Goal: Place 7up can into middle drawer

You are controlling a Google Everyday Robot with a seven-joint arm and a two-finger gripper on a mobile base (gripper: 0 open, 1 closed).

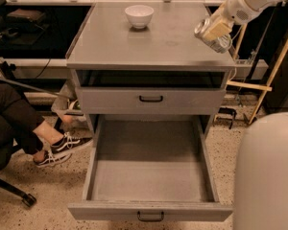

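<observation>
Above the right edge of the grey cabinet top [153,40], the two-finger gripper [215,31] is clamped on the small dented silver 7up can [222,43], which is tilted. You are mid-carry: next, move forward, then lower it into the open deep grey middle drawer [151,176]

1 claw [214,31] w/ 1 can [222,43], cabinet [134,49] top right; 1 bowl [139,16]; 2 drawers [182,99] [151,181]

We appear to stand in a robotics lab or office: a speckled terrazzo floor [48,190], a black wheeled chair base [17,193], a seated person's sneakers [62,150]. The robot's gripper [215,31] clasps a dented silver 7up can [223,43] over the grey metal cabinet [153,47]'s right edge.
</observation>
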